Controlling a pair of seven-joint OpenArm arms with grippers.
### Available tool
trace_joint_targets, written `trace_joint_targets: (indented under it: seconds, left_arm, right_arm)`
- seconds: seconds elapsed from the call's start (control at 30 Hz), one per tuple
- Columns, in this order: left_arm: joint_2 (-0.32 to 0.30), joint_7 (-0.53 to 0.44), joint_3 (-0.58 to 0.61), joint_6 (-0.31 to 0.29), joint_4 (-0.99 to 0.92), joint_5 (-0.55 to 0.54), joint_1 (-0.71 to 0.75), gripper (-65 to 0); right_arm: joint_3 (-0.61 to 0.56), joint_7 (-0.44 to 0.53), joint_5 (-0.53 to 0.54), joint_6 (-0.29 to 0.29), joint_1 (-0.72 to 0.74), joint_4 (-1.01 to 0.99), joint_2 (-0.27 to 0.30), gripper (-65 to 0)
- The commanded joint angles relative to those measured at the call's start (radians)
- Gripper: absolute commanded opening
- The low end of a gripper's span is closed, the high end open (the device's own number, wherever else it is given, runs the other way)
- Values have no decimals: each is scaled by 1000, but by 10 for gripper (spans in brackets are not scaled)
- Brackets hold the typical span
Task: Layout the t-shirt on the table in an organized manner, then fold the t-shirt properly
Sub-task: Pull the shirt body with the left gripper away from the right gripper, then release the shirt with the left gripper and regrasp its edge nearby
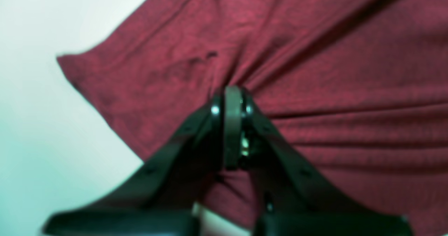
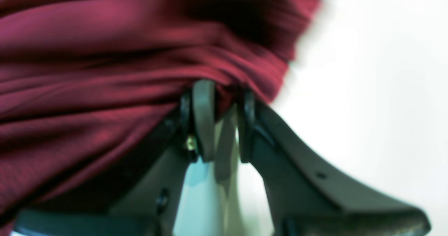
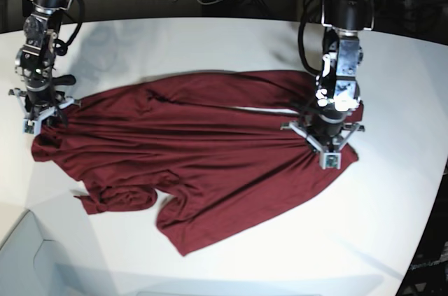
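The t-shirt (image 3: 203, 149) lies spread across the middle of the white worktop (image 3: 210, 40), dark red, heavily wrinkled, not flat. Long creases run across it from one arm to the other. One sleeve is bunched and doubled over at the near edge, toward the base view's left; a loose flap of fabric points toward the near edge of the worktop.

Left pincer (image 1: 232, 99): pressed together on a pinch of the t-shirt (image 1: 315, 71). In the left wrist view the two jaws meet with no gap, and folds of cloth radiate out from the tips. A free corner of the fabric lies on bare worktop (image 1: 42, 124) to the view's left. In the base view this left pincer (image 3: 329, 154) stands on the shirt's edge at the view's right, pointing down.

Right pincer (image 2: 220, 92): jaws a little apart, with a gathered ridge of the t-shirt (image 2: 105, 71) caught between the tips (view is blurred, but cloth fills the gap at the tip). Pale worktop (image 2: 378, 89) shows to the right of it. In the base view the right pincer (image 3: 36, 120) sits at the shirt's far-left edge, where the cloth bunches beneath it.

Both arms are well apart, one at each end of the garment.
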Motion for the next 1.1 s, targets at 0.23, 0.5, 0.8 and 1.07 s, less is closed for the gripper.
trace_joint_targets:
  seconds: [0.23,0.5,0.8,1.07]
  left_arm:
    - [-4,122,-135,25,175,19,109,-648]
    - [56,120,-134,25,396,18,67,-647]
    - [86,119,64,23,138,19,-232,-646]
    - [88,119,192,29,-18,19,-336,-648]
  right_arm:
    - [2,-58,-20,-6,29,7,13,-550]
    - [3,-58,-20,-6,-49,228,-29,-550]
    - [0,-64,-20,-6,-210,498,-167,-549]
    - [-1,-64,-20,-6,-281,542,-211,-550]
